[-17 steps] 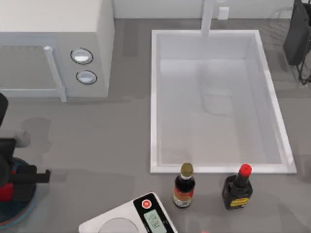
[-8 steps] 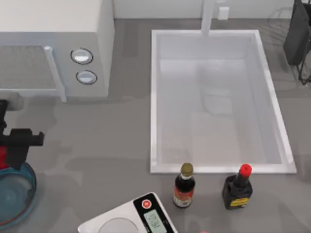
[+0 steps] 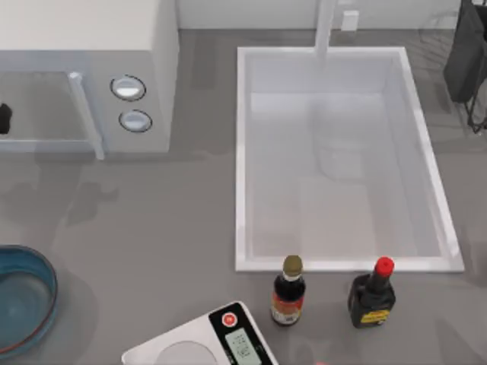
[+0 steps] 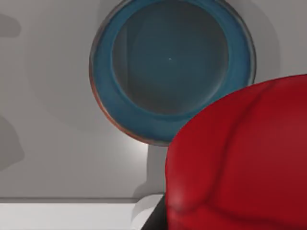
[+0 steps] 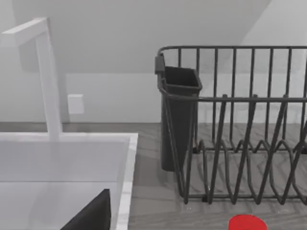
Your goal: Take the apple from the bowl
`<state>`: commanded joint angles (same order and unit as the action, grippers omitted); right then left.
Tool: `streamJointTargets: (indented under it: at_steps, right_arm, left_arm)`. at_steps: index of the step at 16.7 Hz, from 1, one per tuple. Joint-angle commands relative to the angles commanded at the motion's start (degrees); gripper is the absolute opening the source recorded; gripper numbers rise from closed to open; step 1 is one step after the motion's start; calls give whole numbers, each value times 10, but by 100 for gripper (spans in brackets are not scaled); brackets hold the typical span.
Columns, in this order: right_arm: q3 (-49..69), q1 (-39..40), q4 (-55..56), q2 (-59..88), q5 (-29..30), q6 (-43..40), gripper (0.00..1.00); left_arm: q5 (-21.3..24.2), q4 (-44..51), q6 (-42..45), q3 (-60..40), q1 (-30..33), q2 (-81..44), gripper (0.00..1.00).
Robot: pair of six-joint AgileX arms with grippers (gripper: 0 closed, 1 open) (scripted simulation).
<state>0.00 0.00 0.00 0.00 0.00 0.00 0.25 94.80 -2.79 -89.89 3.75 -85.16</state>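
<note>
Your apple [image 4: 240,158] is out of the bowl [image 4: 108,100] now, hanging right up against the left wrist camera, above the worktop [image 4: 48,120] with the bowl sitting below it. The bowl's at the left edge [image 3: 23,304] in the top view. Can't tell how the fingers on either arm stand.

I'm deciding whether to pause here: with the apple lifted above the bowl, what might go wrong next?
The apple hangs high over the bowl; the grip on it is hidden, so it may slip and fall. The bowl sits with worktop on both sides, so a falling apple might bounce onto the worktop.
</note>
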Motion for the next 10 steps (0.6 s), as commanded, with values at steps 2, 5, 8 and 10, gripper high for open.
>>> streamJointTargets:
  at_steps: [2, 5, 8, 10]
  right_arm:
    - [0, 0, 0, 0, 0, 0, 100]
    - [0, 0, 0, 0, 0, 0, 100]
    - [0, 0, 0, 0, 0, 0, 100]
    - [0, 0, 0, 0, 0, 0, 100]
  left_arm:
    - [0, 43, -1, -43, 1, 9, 0]
    - [0, 64, -1, -63, 1, 15, 0]
    - [0, 62, 0, -62, -1, 14, 0]
    - [0, 57, -9, -61, 7, 7, 0]
